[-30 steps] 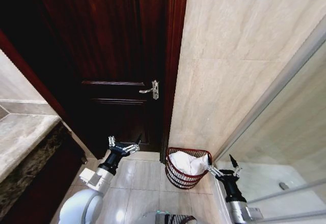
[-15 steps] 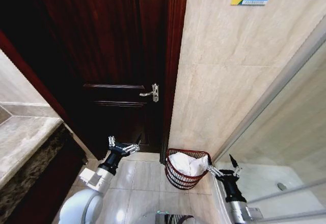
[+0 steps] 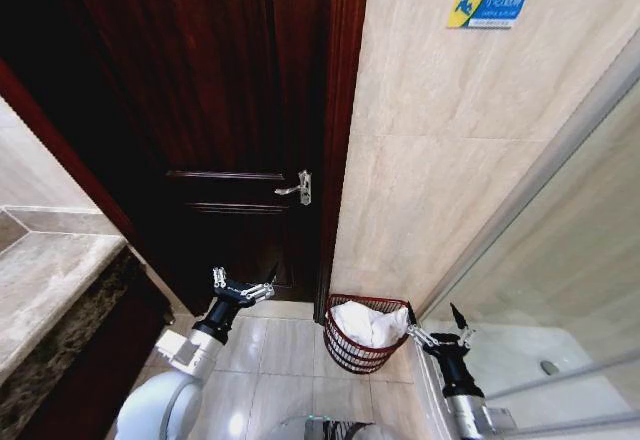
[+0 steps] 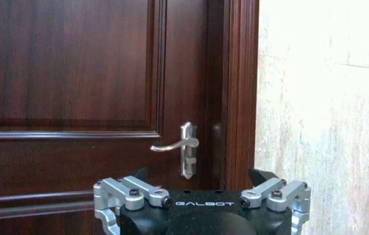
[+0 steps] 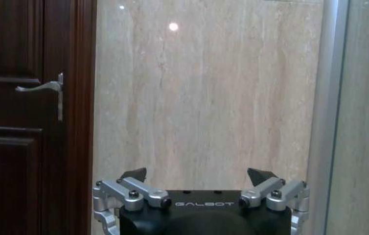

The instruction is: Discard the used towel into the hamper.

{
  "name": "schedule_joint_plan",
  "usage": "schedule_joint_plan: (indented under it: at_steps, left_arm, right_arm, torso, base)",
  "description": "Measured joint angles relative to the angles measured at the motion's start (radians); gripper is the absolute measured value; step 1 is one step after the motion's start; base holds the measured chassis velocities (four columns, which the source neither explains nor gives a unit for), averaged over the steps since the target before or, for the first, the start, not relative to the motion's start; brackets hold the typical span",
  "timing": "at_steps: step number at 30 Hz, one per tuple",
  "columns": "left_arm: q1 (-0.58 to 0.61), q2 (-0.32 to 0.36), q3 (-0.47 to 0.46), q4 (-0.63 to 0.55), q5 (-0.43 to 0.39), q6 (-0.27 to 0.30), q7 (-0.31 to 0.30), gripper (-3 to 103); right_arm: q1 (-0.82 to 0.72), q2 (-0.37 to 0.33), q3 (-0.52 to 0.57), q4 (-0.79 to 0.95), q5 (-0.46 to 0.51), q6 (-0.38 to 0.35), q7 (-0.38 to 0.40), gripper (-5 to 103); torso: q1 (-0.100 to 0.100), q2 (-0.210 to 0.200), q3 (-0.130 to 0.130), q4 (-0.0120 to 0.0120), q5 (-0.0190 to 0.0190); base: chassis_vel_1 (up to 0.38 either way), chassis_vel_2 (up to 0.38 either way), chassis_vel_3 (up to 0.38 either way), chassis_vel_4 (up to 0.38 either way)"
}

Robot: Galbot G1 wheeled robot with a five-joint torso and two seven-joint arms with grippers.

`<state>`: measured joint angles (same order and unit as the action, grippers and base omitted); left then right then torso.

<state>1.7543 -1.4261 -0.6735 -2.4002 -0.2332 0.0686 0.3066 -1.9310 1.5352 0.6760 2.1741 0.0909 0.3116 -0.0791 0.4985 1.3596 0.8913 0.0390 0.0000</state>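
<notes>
Right gripper (image 3: 434, 326) fingers stood apart and empty, well above the hamper (image 3: 361, 342) rim, apparently because the white towel (image 3: 368, 322) already lay inside. Left gripper (image 3: 243, 286), fingers likewise spread, hung well apart before the dark door (image 3: 200, 110), seemingly idle.

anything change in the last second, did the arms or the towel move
Only the body moved, carrying head and arms together: the door handle and blue wall sign slid lower in view. The left gripper and right gripper stayed open and empty, the left before the door, the right well above the hamper, with the white towel still inside.
</notes>
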Motion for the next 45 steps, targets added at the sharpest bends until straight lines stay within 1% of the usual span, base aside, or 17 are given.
schedule_joint_plan:
  at_steps: [1, 4, 5, 8, 9, 12, 16, 20, 21, 25, 26, 28, 29, 31, 35, 45]
  left_arm:
    - [0.000, 0.000, 0.000, 0.000, 0.000, 0.000, 0.000, 100]
    - [0.000, 0.000, 0.000, 0.000, 0.000, 0.000, 0.000, 100]
    - [0.000, 0.000, 0.000, 0.000, 0.000, 0.000, 0.000, 100]
    - [0.000, 0.000, 0.000, 0.000, 0.000, 0.000, 0.000, 100]
    - [0.000, 0.000, 0.000, 0.000, 0.000, 0.000, 0.000, 100]
    - [0.000, 0.000, 0.000, 0.000, 0.000, 0.000, 0.000, 100]
    - [0.000, 0.000, 0.000, 0.000, 0.000, 0.000, 0.000, 100]
    - [0.000, 0.000, 0.000, 0.000, 0.000, 0.000, 0.000, 100]
    - [0.000, 0.000, 0.000, 0.000, 0.000, 0.000, 0.000, 100]
    - [0.000, 0.000, 0.000, 0.000, 0.000, 0.000, 0.000, 100]
    - [0.000, 0.000, 0.000, 0.000, 0.000, 0.000, 0.000, 100]
    - [0.000, 0.000, 0.000, 0.000, 0.000, 0.000, 0.000, 100]
    - [0.000, 0.000, 0.000, 0.000, 0.000, 0.000, 0.000, 100]
    - [0.000, 0.000, 0.000, 0.000, 0.000, 0.000, 0.000, 100]
    - [0.000, 0.000, 0.000, 0.000, 0.000, 0.000, 0.000, 100]
    - [0.000, 0.000, 0.000, 0.000, 0.000, 0.000, 0.000, 100]
  right_arm:
    - [0.000, 0.000, 0.000, 0.000, 0.000, 0.000, 0.000, 100]
    - [0.000, 0.000, 0.000, 0.000, 0.000, 0.000, 0.000, 100]
    - [0.000, 0.000, 0.000, 0.000, 0.000, 0.000, 0.000, 100]
    - [0.000, 0.000, 0.000, 0.000, 0.000, 0.000, 0.000, 100]
    - [0.000, 0.000, 0.000, 0.000, 0.000, 0.000, 0.000, 100]
    - [0.000, 0.000, 0.000, 0.000, 0.000, 0.000, 0.000, 100]
    - [0.000, 0.000, 0.000, 0.000, 0.000, 0.000, 0.000, 100]
    - [0.000, 0.000, 0.000, 0.000, 0.000, 0.000, 0.000, 100]
    - [0.000, 0.000, 0.000, 0.000, 0.000, 0.000, 0.000, 100]
    - [0.000, 0.000, 0.000, 0.000, 0.000, 0.000, 0.000, 100]
    - [0.000, 0.000, 0.000, 0.000, 0.000, 0.000, 0.000, 100]
    - [0.000, 0.000, 0.000, 0.000, 0.000, 0.000, 0.000, 100]
    - [0.000, 0.000, 0.000, 0.000, 0.000, 0.000, 0.000, 100]
    - [0.000, 0.000, 0.000, 0.000, 0.000, 0.000, 0.000, 100]
    - [0.000, 0.000, 0.000, 0.000, 0.000, 0.000, 0.000, 100]
    - [0.000, 0.000, 0.000, 0.000, 0.000, 0.000, 0.000, 100]
  torso:
    - [0.000, 0.000, 0.000, 0.0000, 0.0000]
    - [0.010, 0.022, 0.012, 0.0000, 0.0000]
    - [0.010, 0.022, 0.012, 0.0000, 0.0000]
    - [0.021, 0.045, 0.024, 0.0000, 0.0000]
    - [0.021, 0.045, 0.024, 0.0000, 0.0000]
    - [0.032, 0.070, 0.038, 0.0000, 0.0000]
    - [0.039, 0.085, 0.047, 0.0000, 0.0000]
    - [0.055, 0.119, 0.064, 0.0000, 0.0000]
    - [0.055, 0.119, 0.064, 0.0000, 0.0000]
    - [0.068, 0.149, 0.080, 0.0000, 0.0000]
    - [0.068, 0.149, 0.080, 0.0000, 0.0000]
    - [0.078, 0.169, 0.091, 0.0000, 0.0000]
    - [0.078, 0.169, 0.091, 0.0000, 0.0000]
    - [0.086, 0.186, 0.100, 0.0000, 0.0000]
    - [0.089, 0.194, 0.105, 0.0000, 0.0000]
    - [0.089, 0.193, 0.105, 0.0000, 0.0000]
  base:
    - [0.000, 0.000, 0.000, 0.000]
    - [0.000, 0.000, 0.000, 0.000]
    - [0.000, 0.000, 0.000, 0.000]
    - [0.000, 0.000, 0.000, 0.000]
    - [0.000, 0.000, 0.000, 0.000]
    - [0.000, 0.000, 0.000, 0.000]
    - [0.000, 0.000, 0.000, 0.000]
    - [0.000, 0.000, 0.000, 0.000]
    - [0.000, 0.000, 0.000, 0.000]
    - [0.000, 0.000, 0.000, 0.000]
    - [0.000, 0.000, 0.000, 0.000]
    - [0.000, 0.000, 0.000, 0.000]
    - [0.000, 0.000, 0.000, 0.000]
    - [0.000, 0.000, 0.000, 0.000]
    - [0.000, 0.000, 0.000, 0.000]
    - [0.000, 0.000, 0.000, 0.000]
